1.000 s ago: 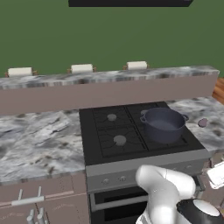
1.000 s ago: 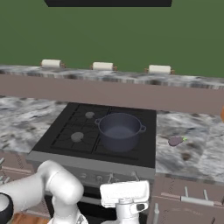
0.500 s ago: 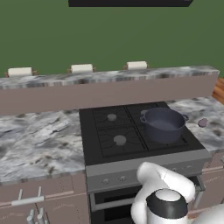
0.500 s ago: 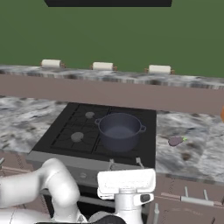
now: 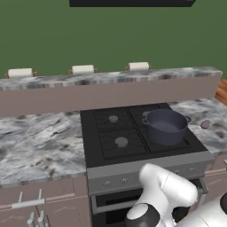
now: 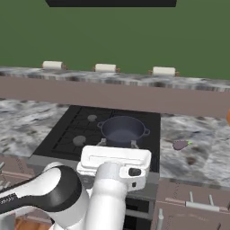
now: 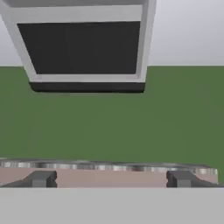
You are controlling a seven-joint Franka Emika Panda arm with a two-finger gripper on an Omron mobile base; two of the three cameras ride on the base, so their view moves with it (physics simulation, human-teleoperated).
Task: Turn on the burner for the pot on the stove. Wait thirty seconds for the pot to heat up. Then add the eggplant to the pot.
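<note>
So the pot (image 5: 166, 126) is sitting on the front right burner of the stove (image 5: 106, 146), right of centre in the left base view, and as far as we can see it's empty, just a dark blue-grey inside. No flame or glow under it that we can make out, so we're guessing the burner isn't on yet. The knobs (image 5: 106, 183) along the grey front panel are tiny from here, and we honestly can't tell how any of them is turned.

The eggplant (image 6: 180, 144) is on the marble counter (image 6: 197, 152) just right of the stove, middle right of the right base view, near the pot but clearly apart from it. So it's not in the pot.

Our gripper (image 7: 110, 179) is wide open with nothing between the fingers. In the hand view it's pointing at the green back wall (image 7: 175, 118) and the range hood (image 7: 83, 48) at the top of the frame, so it's nowhere near a knob.

Our read: basically nothing is ticked off. Knob, the thirty second wait and the eggplant drop are all left to do.
</note>
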